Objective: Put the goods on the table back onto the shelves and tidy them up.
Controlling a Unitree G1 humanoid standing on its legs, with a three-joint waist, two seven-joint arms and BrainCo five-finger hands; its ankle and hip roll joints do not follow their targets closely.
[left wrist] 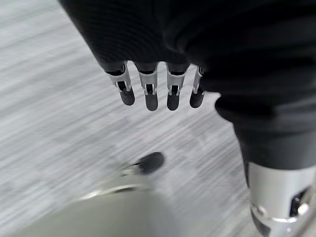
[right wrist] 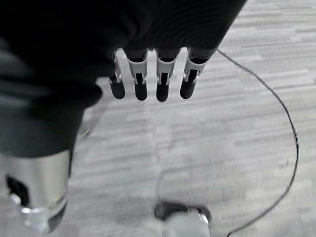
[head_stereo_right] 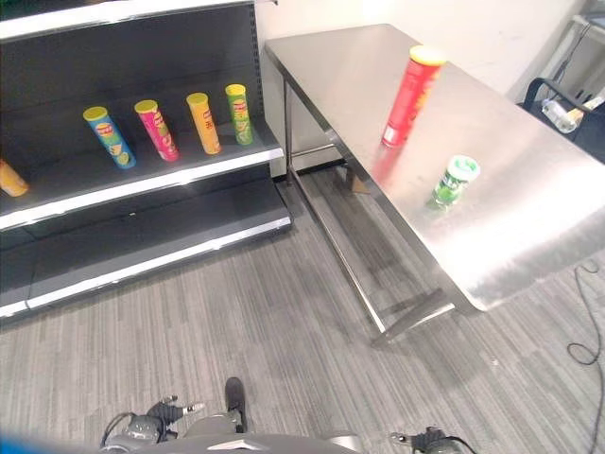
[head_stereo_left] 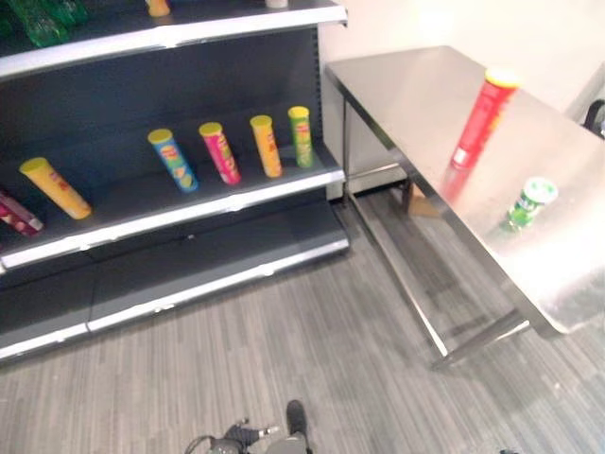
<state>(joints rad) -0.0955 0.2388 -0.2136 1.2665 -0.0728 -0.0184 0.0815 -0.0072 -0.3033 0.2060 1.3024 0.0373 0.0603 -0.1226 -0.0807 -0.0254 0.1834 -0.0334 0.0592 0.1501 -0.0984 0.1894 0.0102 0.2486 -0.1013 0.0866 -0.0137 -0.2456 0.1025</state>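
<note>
Steel table at the right of the frame, slanting from upper centre down to the right edge. On it, standing upright toward the upper right, a tall red tube with a yellow lid; well apart and lower right of that, a short green can with a pale lid, near the table's front stretch. Nothing else between the two.

Dark shelf unit across the upper left. On its middle shelf, a row of four tubes standing near each other: blue, pink, orange, green. Farther left on the same shelf, a yellow tube, and at the far left edge a dark red pack, partly cut off. Top shelf at upper left with green bottles, cut by the frame. Lowest shelf bare and dark.

Grey striped floor open between shelves and table.

Print on the tubes too small to read.

Left hand hanging above the floor, fingers straight and holding nothing. Right hand likewise over the floor, fingers straight, holding nothing.
</note>
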